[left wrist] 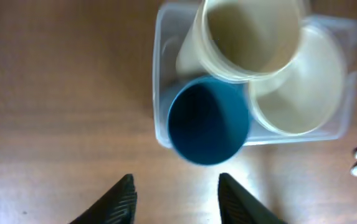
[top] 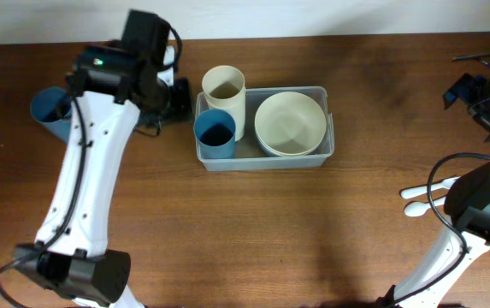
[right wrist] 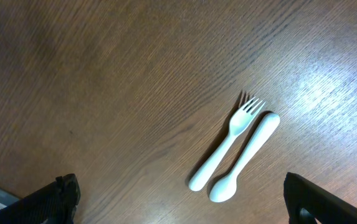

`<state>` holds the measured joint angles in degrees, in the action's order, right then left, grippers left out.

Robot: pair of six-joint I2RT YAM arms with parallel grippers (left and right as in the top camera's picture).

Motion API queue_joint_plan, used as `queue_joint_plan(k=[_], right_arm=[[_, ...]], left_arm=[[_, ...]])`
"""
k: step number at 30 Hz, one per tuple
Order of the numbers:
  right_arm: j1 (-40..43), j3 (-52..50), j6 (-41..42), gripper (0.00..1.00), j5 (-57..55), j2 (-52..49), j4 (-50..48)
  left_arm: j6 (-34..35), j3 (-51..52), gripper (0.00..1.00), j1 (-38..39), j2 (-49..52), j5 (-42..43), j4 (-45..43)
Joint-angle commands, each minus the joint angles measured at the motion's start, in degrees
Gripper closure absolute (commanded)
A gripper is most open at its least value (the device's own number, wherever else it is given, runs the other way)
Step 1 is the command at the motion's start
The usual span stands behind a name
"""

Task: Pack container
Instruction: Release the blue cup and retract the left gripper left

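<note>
Overhead view. Clear rectangular plastic container (top: 266, 162) sits on the brown wooden table (top: 227, 231) at upper centre of frame, long axis running left to right. Inside it, a blue plastic cup (top: 215, 133) and a tall cream plastic cup (top: 224, 90) stand upright at the left end, and a cream round bowl (top: 290, 122) sits at the right end. Left gripper (top: 180, 101) is just beside the left short wall, so the container lies to its right in frame. This arm is by far the nearer. Second blue cup (top: 48, 107) stands at far left, outside the container. White plastic fork (top: 424, 190) and white plastic spoon (top: 416, 208) lie at right beside the right arm, well apart from the container.

Left wrist view. Fingers (left wrist: 125, 193) at bottom of frame stand partly apart with nothing between them. Container fills upper centre and right. The blue plastic cup is straight up-frame from the gap, near but not touching.

Right wrist view. Right gripper (right wrist: 181, 198) is spread wide and empty, fingers at the two lower corners. Fork and spoon lie side by side at centre right, up-frame of the gap, long axes slanting lower left to upper right. Grey corner at the lower left edge is probably the container, but too little shows to be sure.

Judgement: the cutlery pick falls to the right arm, and the fingers should close across that slant.
</note>
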<state>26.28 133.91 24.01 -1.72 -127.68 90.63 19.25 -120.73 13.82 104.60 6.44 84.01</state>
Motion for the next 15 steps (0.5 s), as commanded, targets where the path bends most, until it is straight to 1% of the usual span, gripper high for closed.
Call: queue_joint_plan(k=[1,3,6,7,8,9,13,14,15], right_arm=[[0.4,-0.2,0.5,0.01,-0.9,0.6,0.0],[0.4,-0.2,0.5,0.01,-0.9,0.6,0.0],[0.4,-0.2,0.5,0.01,-0.9,0.6,0.0],[0.4,-0.2,0.5,0.01,-0.9,0.6,0.0],[0.4,-0.2,0.5,0.01,-0.9,0.6,0.0],[0.4,-0.2,0.5,0.01,-0.9,0.6,0.0],[0.4,-0.2,0.5,0.01,-0.9,0.6,0.0],[0.3,-0.2,0.5,0.01,-0.9,0.6,0.0],[0.4,-0.2,0.5,0.01,-0.9,0.6,0.0]], left_arm=[[-2.2,-7.2,0.54,0.1,-0.1,-5.3,2.3],[-0.3,-9.2,0.51,-0.1,-0.1,-10.6,4.2],[5.9,-10.5,0.49,-1.4,-0.1,-20.6,7.7],[7.6,-10.5,0.42,-2.1,-0.1,-23.0,8.4],[9.3,-10.5,0.39,-3.1,-0.1,-25.0,9.2],[10.1,-10.5,0.37,-4.5,0.0,-26.0,9.6],[10.4,-10.5,0.16,-11.5,0.0,-25.7,9.7],[10.8,-10.5,0.13,-13.5,0.0,-25.3,9.7],[10.7,-10.5,0.13,-15.5,0.0,-24.4,9.7]])
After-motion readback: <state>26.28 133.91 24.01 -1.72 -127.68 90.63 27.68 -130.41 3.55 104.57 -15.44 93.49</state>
